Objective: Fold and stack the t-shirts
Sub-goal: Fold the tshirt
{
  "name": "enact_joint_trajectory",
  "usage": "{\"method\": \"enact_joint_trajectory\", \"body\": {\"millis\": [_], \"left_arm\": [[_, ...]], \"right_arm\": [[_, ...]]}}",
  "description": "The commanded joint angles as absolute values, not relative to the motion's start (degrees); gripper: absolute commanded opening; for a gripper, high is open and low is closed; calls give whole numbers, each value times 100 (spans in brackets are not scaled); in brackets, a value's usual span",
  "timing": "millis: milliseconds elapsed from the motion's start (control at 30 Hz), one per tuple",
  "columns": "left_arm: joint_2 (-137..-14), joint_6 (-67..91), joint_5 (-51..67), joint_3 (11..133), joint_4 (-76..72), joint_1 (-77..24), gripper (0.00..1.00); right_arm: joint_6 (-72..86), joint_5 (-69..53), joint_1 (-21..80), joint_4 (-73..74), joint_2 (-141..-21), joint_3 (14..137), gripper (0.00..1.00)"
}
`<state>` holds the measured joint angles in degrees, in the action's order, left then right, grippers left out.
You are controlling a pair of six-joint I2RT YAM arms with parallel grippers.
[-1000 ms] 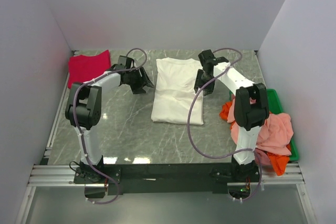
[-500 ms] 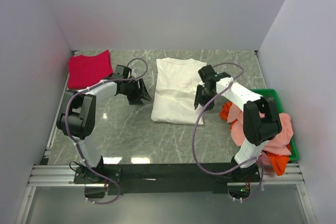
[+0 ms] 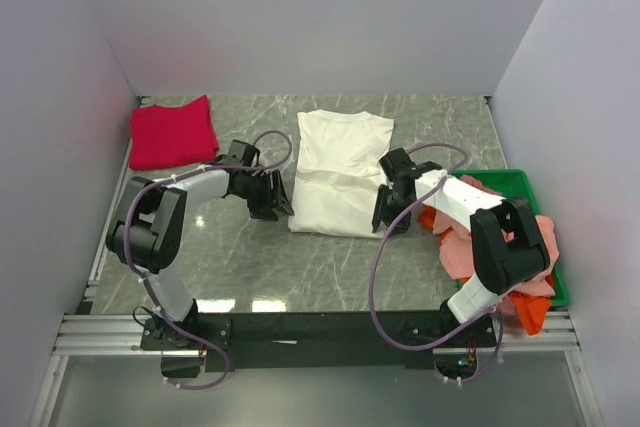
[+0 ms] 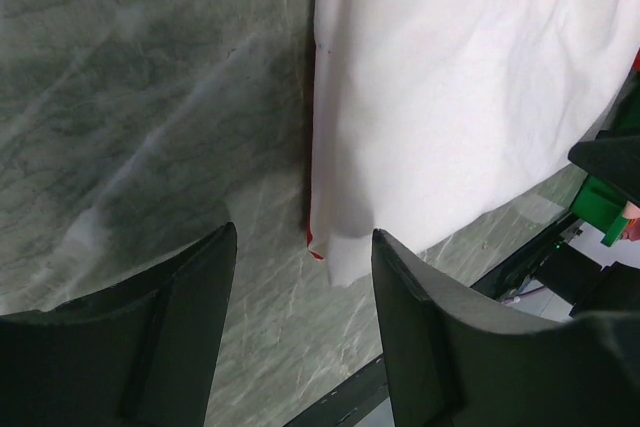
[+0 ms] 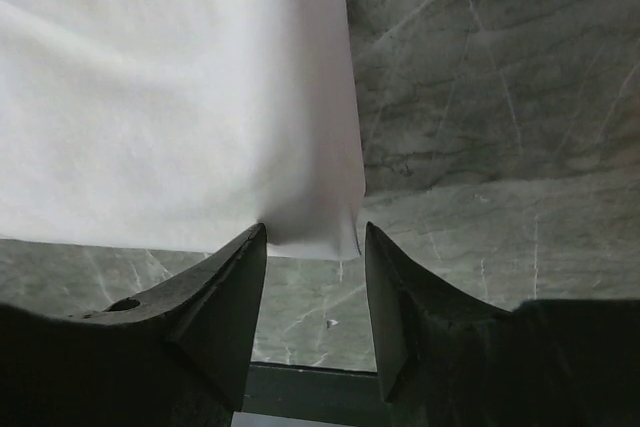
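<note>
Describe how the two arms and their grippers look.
The left arm and right arm have white links and black joints, each with a looping mauve cable. Left gripper and right gripper are black, with two broad tapered fingers.

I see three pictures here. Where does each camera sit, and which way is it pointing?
Top external: fixed above and behind the arms, looking down on the table; both arms show, the white t-shirt between them.
Left wrist: rides on the left arm, looking down past the two dark fingers of the left hand at the shirt's near left corner.
Right wrist: rides on the right arm, looking past the fingers of the right hand at the shirt's near right corner.
Shared: all three show the white t-shirt on the table.
</note>
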<state>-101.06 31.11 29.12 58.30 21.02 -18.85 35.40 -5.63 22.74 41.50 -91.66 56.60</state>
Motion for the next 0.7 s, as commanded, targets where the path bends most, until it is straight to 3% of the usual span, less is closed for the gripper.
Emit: {"method": "enact_joint_trajectory", "body": {"millis": [0, 533, 633, 667], "left_arm": [[-9817, 3076, 2927, 5836, 2100, -1916, 61], [-9870, 3094, 2760, 5854, 2267, -2180, 62], [-9861, 3138, 2663, 5854, 2347, -2241, 61], [-9853, 3155, 2611, 5854, 2399, -2250, 61]], "right_arm": [[3621, -545, 2312, 3911, -9140, 5651, 51], [3700, -571, 2294, 3656, -9220, 5054, 46], [3674, -562, 2268, 3569, -9237, 4992, 40], [3656, -580, 2268, 3551, -9281, 4992, 33]]}}
